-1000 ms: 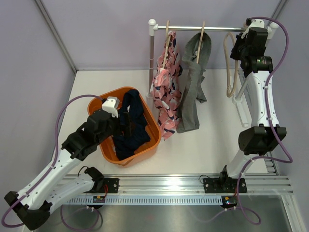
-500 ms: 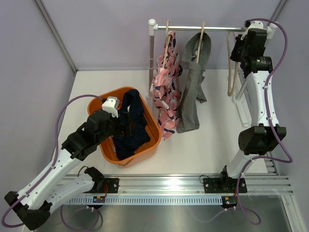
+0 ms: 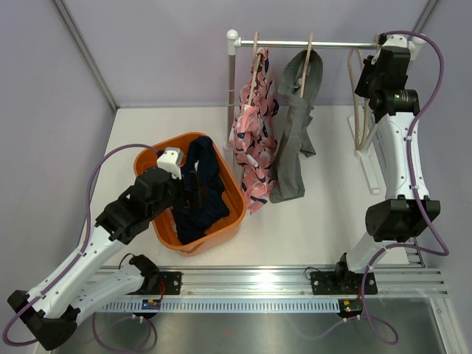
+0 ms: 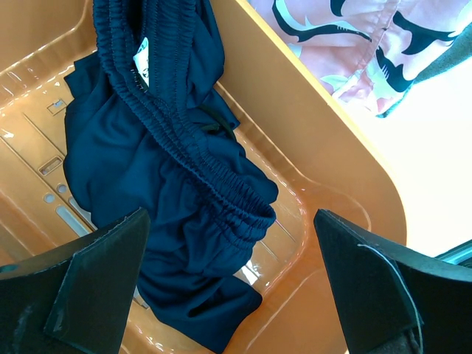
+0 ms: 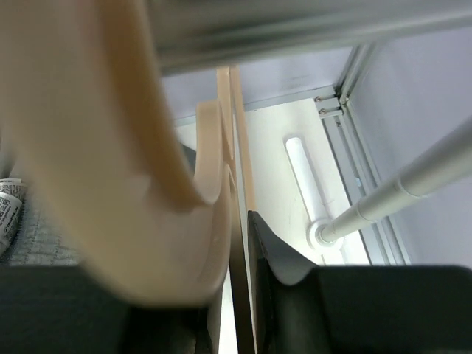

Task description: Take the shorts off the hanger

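Judging the navy shorts (image 4: 169, 169) done, lying in the basket (image 3: 234, 210) beneath my wide-open left gripper (image 4: 230, 221), I next need the grey shorts (image 3: 291, 155) hanging left of my right gripper (image 3: 371, 74), whose grip by the bare hanger (image 3: 359, 110) I cannot tell.

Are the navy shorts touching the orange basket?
Touching. The left wrist view shows the navy shorts heaped inside the orange basket, resting on its floor and against its wall.

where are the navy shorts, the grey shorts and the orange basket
navy shorts (image 4: 118, 177), left wrist view, flat cloth left of the waistband
grey shorts (image 3: 291, 155), top external view, middle of the hanging cloth
orange basket (image 4: 324, 147), left wrist view, bare side wall
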Controlling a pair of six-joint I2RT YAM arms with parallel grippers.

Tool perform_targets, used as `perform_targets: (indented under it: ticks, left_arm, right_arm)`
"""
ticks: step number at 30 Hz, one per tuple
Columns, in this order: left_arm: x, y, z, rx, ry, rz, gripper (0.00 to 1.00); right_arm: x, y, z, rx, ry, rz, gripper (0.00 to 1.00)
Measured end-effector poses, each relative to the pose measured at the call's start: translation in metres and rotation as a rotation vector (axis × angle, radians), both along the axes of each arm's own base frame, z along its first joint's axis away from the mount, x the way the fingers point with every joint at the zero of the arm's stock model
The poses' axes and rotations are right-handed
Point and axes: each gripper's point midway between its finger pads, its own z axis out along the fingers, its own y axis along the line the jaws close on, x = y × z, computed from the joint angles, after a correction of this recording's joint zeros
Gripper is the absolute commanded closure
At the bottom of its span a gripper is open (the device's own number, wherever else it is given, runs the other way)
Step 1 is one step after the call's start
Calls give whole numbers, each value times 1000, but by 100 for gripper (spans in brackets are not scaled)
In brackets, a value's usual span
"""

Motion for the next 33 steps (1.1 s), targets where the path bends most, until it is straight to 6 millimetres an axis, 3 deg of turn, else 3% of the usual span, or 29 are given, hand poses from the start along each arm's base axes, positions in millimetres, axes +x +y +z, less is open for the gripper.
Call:
perform_targets:
  ticks: [7,18,20,24,33]
  left_arm:
    - [0,0,0,1,1,0,1]
    - [0,0,-2,4,5,0,1]
    - [0,0,-2,6,7,0,1]
    - [0,-1,-2,6,7,-3,1]
    - [-1,-3,-3,10,8,-10,1]
  right_arm:
    - [-14,-10,15,-22,-23,-58,76]
    - [-19,-19,15,-26,-19,-104,71]
    - [-20,-19,15,-22,-16,-106,69]
    - [-25,-18,17,-4,-18,-115,55]
    - [-67,-14,48,55,-89,-134,46]
